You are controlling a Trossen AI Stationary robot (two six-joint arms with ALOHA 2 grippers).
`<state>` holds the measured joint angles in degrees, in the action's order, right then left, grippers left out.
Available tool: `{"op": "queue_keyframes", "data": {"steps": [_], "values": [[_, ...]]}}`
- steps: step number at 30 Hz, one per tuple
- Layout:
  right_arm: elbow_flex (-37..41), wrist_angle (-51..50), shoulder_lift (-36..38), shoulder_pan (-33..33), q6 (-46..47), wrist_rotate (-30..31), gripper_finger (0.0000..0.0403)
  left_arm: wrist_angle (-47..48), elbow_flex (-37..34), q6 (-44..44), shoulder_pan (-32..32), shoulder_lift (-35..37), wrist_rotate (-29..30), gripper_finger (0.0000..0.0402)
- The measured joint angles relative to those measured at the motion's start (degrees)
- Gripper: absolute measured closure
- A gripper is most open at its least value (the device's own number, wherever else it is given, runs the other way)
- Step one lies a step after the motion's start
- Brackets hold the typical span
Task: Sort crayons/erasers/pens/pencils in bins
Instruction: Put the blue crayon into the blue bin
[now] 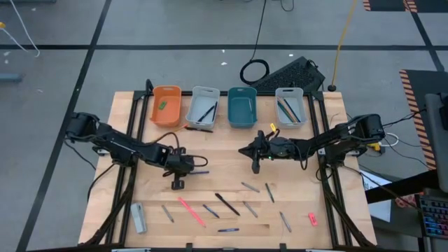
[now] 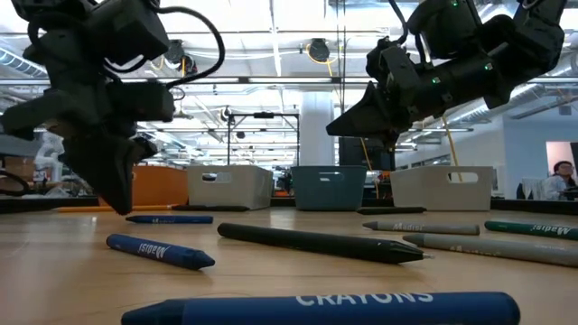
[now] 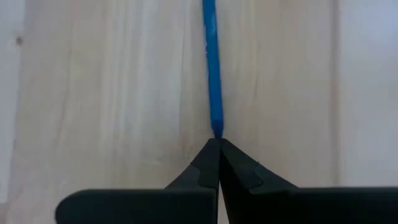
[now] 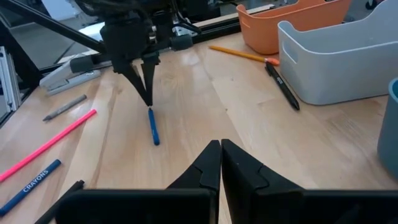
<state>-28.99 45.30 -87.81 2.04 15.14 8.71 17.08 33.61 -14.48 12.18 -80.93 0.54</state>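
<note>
Near edge: loose crayons (image 1: 227, 229), pink eraser (image 1: 312, 219) toward the near right corner. Mid-table, left gripper (image 1: 190, 168) pinched together, tips at the end of a blue pen (image 3: 212, 74), nothing clamped. Right gripper (image 1: 246, 151) pinched together, empty, raised over open wood. Bins (image 1: 242, 107) line the far edge; contents partly hidden.

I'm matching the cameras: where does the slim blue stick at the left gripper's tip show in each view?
High: slim blue stick, left of centre.
Low: left, lying far back.
Left wrist: straight ahead of the shut jaws.
Right wrist: mid-table.
Shared landmark: left gripper at its end.
</note>
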Motion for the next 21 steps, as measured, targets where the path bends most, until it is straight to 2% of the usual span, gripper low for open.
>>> {"op": "queue_keyframes", "data": {"steps": [21], "values": [[-2.29,-1.4,0.0,1.07,-2.22,-0.04,0.0394,-2.49,-0.83,-1.14,0.37,-0.06,2.54,0.0397]]}}
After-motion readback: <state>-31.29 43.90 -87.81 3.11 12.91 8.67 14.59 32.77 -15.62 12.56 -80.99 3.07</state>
